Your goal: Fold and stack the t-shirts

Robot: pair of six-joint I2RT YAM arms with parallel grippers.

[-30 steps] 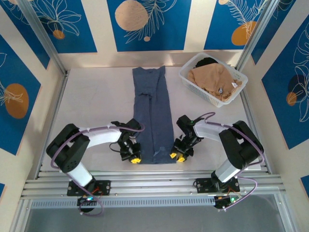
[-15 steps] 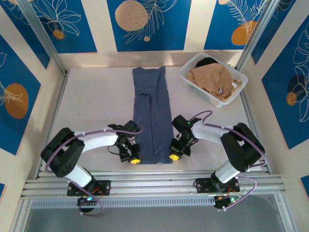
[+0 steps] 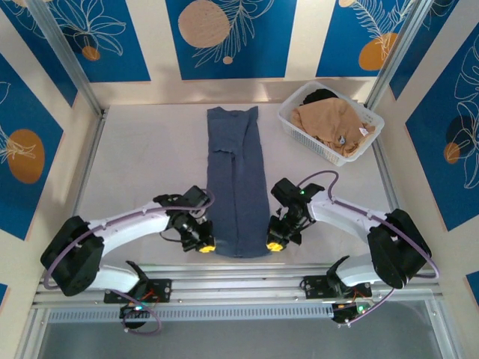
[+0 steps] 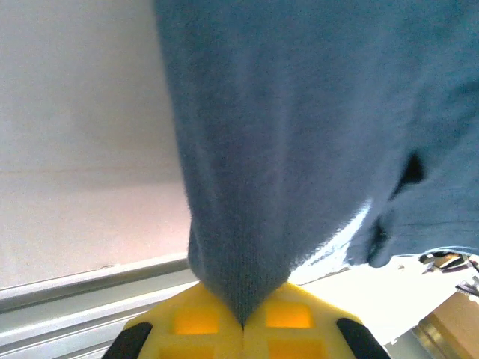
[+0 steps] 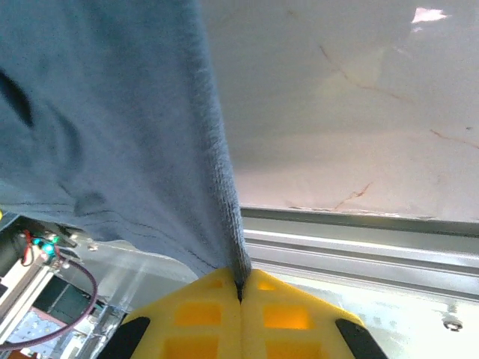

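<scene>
pale table (image 3: 142,157) under blue-and-cream leaf-print walls. blue shirt (image 3: 236,179) folded to long strip, centre, running 12 to 6 o'clock. left gripper (image 3: 203,246) clamped tight on its near corner at 7; cloth pinched between yellow pads (image 4: 196,323). right gripper (image 3: 274,244) clamped on near corner at 5. tan shirt (image 3: 329,123) heaped in white basket (image 3: 293,123) at 1 o'clock.

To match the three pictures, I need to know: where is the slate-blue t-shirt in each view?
Top external: slate-blue t-shirt, long strip in the centre.
Left wrist: upper right, pinched by left gripper.
Right wrist: upper left, pinched by right gripper.
Shared landmark: aluminium rail.
</scene>
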